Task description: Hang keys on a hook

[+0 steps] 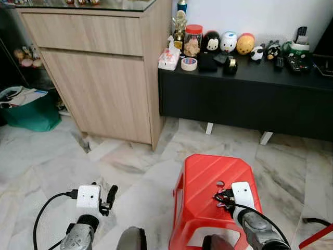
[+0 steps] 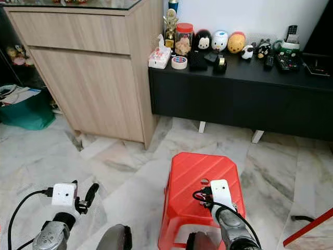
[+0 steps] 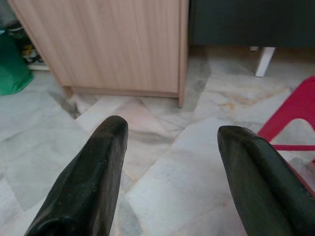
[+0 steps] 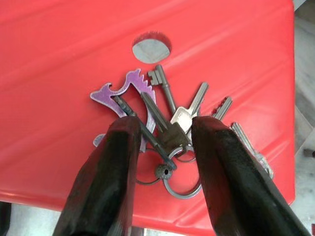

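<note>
Right gripper (image 4: 160, 142): we are holding it low over the red plastic stool (image 1: 200, 195), fingers parted and standing either side of the bunch of keys (image 4: 167, 118), not yet closed on it.
Left gripper (image 3: 170, 162): we are keeping it spread wide over the marble floor (image 3: 162, 123), left of the stool and well apart from the keys.
Keys: they are lying flat on the stool's top, just near of its round hole (image 4: 151, 46), fanned out from a ring (image 4: 184, 189) that sits closest to us.
Purple tag (image 4: 125, 91): it is lying on the same bunch, on the left side.
Key relation: the bunch is lying directly between the right fingers; the blades are pointing away from us toward the far edge, so the long axis is running roughly along the fingers, not across them.
Nearer arm: the right, clearly.
Next move, as we judge it: closing on the shafts near the ring.
Hook: we are not seeing one among the wooden cabinet (image 1: 99, 67) or the black sideboard (image 1: 244, 99).
</note>
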`<state>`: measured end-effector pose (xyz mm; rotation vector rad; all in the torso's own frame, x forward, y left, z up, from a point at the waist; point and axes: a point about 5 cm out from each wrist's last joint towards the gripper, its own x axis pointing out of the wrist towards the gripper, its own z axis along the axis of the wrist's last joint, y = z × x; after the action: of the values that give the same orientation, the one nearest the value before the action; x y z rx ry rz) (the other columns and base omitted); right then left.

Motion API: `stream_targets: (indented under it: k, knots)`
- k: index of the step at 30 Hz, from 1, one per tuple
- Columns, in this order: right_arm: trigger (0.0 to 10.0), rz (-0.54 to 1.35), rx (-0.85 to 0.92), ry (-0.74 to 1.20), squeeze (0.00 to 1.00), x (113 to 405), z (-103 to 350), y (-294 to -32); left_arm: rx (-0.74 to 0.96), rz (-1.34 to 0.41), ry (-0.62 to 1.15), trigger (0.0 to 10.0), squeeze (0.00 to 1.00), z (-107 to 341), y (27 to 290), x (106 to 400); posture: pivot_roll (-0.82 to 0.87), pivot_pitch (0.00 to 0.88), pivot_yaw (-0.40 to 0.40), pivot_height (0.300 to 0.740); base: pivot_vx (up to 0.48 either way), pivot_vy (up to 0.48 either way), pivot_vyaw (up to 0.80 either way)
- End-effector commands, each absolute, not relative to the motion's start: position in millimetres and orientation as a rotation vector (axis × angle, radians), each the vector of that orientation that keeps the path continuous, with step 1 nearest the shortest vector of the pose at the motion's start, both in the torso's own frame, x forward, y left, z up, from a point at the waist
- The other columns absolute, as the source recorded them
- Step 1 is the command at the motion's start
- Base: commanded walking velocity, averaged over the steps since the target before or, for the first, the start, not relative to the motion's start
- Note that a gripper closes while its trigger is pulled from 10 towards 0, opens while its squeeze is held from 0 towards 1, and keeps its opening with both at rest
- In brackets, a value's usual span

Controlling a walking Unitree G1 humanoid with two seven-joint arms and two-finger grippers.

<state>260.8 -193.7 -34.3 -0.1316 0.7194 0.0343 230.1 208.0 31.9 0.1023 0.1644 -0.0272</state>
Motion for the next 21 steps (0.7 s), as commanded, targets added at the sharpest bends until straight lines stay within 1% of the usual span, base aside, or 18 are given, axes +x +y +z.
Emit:
stream_targets:
  k: [1,5,9,12,16,18,21]
  knots:
    - [10.0,0.023,-0.135,0.725,0.0,257,-37,-198,0.101,-0.024,0.174,10.0,0.0,32,207,226,0.14,0.117,-0.02,0.607,0.0,0.0,0.0]
    - [10.0,0.014,-0.124,0.739,0.0,256,-37,-200,0.102,-0.023,0.172,10.0,0.0,33,206,222,0.15,0.129,-0.021,0.607,0.0,0.0,0.0]
    - [10.0,0.024,-0.14,0.732,0.0,257,-36,-200,0.102,-0.017,0.174,10.0,0.0,35,208,219,0.15,0.14,-0.024,0.582,0.0,0.0,0.0]
    - [10.0,0.014,-0.13,0.715,0.0,260,-34,-200,0.104,-0.014,0.173,10.0,0.0,36,209,218,0.16,0.143,-0.025,0.582,0.0,0.0,0.0]
    - [10.0,0.022,-0.122,0.688,0.0,266,-29,-198,0.103,-0.005,0.167,10.0,0.0,39,210,219,0.16,0.144,-0.025,0.582,0.0,0.0,0.0]
    - [10.0,0.03,-0.077,0.619,0.0,276,-20,-194,0.108,-0.004,0.162,10.0,0.0,41,211,219,0.16,0.143,-0.023,0.582,0.0,0.0,0.0]
    - [10.0,0.034,-0.062,0.596,0.0,281,-15,-192,0.109,-0.003,0.16,10.0,0.0,42,212,219,0.16,0.14,-0.02,0.582,0.0,0.0,0.0]
